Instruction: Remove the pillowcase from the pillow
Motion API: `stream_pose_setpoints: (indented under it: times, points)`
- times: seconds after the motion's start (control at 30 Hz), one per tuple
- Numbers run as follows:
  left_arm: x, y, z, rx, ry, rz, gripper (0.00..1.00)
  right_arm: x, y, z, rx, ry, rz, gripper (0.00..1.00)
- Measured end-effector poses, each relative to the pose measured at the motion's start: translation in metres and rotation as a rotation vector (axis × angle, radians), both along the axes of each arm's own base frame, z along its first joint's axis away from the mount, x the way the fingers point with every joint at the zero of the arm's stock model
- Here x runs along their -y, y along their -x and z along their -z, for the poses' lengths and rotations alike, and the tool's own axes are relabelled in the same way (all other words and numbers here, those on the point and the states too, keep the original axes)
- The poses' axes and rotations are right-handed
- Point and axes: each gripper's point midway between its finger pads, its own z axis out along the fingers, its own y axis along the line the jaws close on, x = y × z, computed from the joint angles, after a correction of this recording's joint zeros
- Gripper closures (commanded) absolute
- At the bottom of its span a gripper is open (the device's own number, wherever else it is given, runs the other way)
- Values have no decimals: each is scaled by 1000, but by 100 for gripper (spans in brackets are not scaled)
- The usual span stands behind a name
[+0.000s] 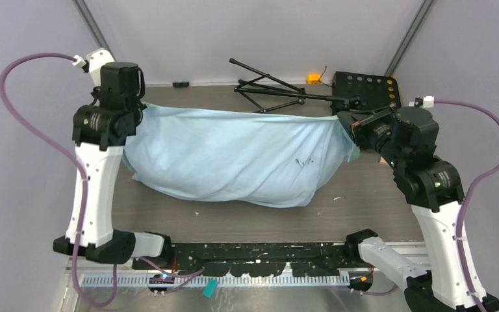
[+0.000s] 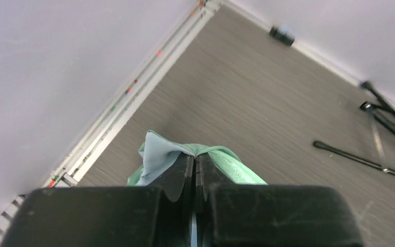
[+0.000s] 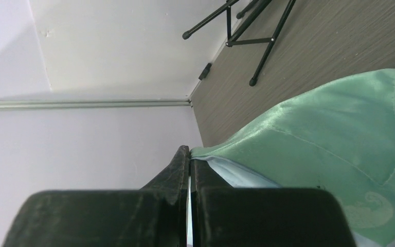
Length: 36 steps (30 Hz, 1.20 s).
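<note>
The large thin fabric pillowcase, light blue on the face turned to the overhead camera and mint green on the other, is stretched wide across the middle of the grey wood-grain worktop. Its top edge is pulled into a nearly straight line between the two arms. Below that line the cloth sags into a full, rounded, wrinkled bulge. The pillow does not show through the fabric in any view, and the pictures do not settle whether the bulge rests on the worktop or hangs just clear of it. A small dark mark sits on the blue face towards the right. The left gripper is clamped on the upper left corner, with a fold of blue and green cloth poking out past its closed fingertips. The right gripper is pinched tight on the upper right corner, where the green satin face with a stitched seam spreads away from it. Behind the pillowcase, a black folded metal tripod lies on the worktop. A black perforated plate lies just to its right, near the far wall.
</note>
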Motion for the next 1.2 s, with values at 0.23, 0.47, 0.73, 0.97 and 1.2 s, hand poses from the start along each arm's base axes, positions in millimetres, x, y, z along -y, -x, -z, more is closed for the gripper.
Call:
stream_pose_setpoints:
  times: [0.23,0.47,0.73,0.97,1.2]
  points:
    - [4,-89,102,-226,156,9,100,-13,-79,64,-144,37,59,100]
    - [33,-193,208,-392,273,45,71,-14,-194,181,-378,225,87,91]
    - [60,-249,207,-321,363,142,0,56,-254,168,-295,334,61,11]
    - [63,-214,179,-281,379,182,0,89,-227,164,-250,370,55,11]
    - [51,-145,107,-113,362,183,0,68,-199,156,-181,347,-24,10]
